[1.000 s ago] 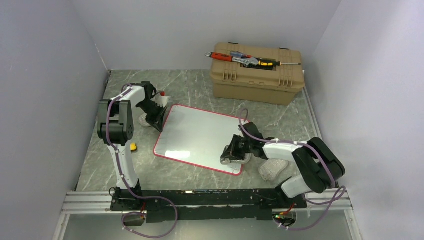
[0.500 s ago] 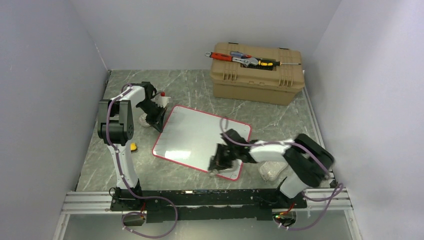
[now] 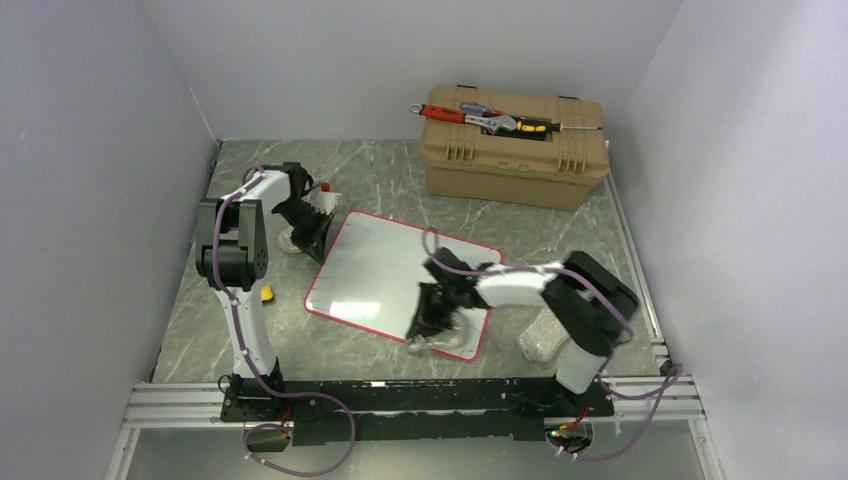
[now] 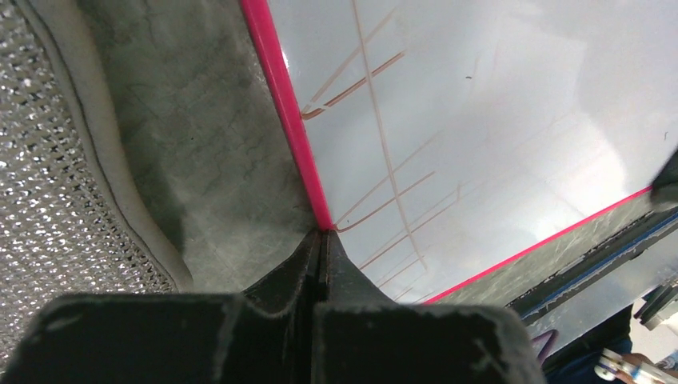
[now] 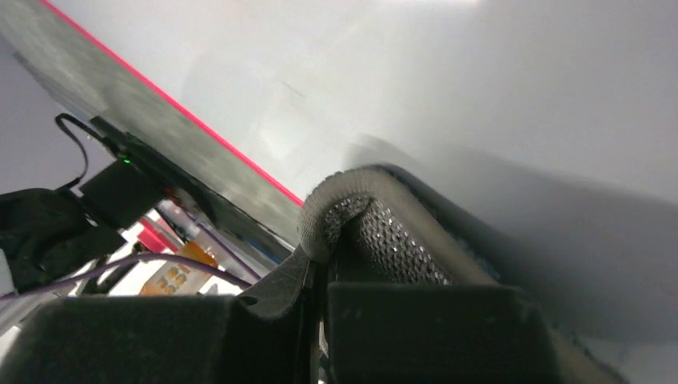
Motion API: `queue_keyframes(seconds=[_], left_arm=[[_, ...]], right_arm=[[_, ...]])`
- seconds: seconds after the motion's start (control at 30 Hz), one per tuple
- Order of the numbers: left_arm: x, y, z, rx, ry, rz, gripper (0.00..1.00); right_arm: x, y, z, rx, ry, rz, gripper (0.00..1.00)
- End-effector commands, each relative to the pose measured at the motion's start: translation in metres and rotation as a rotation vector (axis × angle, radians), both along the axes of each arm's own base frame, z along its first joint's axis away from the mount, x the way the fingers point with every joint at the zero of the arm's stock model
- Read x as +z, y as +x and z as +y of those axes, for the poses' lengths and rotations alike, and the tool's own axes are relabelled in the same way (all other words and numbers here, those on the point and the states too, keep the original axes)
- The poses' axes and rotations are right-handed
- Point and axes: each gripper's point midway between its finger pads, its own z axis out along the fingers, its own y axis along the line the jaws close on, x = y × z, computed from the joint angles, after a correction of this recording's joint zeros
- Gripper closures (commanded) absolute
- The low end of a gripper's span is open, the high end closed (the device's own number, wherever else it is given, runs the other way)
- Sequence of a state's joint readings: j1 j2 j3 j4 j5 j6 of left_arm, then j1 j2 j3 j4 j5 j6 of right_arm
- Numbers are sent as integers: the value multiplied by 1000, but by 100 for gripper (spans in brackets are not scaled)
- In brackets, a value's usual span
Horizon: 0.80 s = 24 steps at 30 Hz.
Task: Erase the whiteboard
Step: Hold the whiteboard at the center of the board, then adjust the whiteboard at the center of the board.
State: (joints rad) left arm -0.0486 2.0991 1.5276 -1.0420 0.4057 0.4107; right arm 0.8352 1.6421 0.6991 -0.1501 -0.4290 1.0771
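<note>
The whiteboard [image 3: 375, 270] lies flat and askew on the desk [image 3: 380, 170], in front of the tan toolbox [image 3: 515, 150] and a little to its left. We see a glossy white face with patches of glare, a thin red rim and rounded corners. Faint reddish-brown lines cross in a loose grid along the side farthest from the toolbox. There the left hand [image 4: 321, 240] has its fingers pressed together, tips meeting the rim. In front of the toolbox, the right hand [image 3: 432, 322] is clamped on a grey mesh cloth [image 5: 384, 232] over the board's near edge.
</note>
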Motion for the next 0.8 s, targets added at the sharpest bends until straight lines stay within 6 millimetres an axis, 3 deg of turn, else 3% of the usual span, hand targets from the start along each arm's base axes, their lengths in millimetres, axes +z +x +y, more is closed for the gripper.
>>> queue_keyframes(seconds=[0.0,0.03,0.1,0.2,0.27,0.33,0.43,0.57,0.77], left_arm=[[6,6,-4,-44,-24,-21,97],[10,7,-4,-48,-26,-25,97],[20,8,-4,-55,-32,-39,97],[42,13,-6,-65,-46,-78,97],[57,13,-8,-64,-55,-98,88],[71,10,-9,-76,-64,-117,77],[77,-6,-6,-114,-63,-115,62],[65,-45,2,-166,-35,-73,59],[39,-88,10,-250,65,-86,57]], right_arm=[[-45,16,16,151,-200,-84,100],[-29,28,26,164,-184,-126,100],[6,60,27,139,-173,-216,100],[49,113,-4,75,-232,-369,100],[64,149,-32,9,-281,-438,100],[66,186,-68,-50,-410,-521,100],[62,223,-102,-88,-545,-566,100],[55,257,-134,-140,-689,-629,100],[40,284,-153,-130,-836,-667,100]])
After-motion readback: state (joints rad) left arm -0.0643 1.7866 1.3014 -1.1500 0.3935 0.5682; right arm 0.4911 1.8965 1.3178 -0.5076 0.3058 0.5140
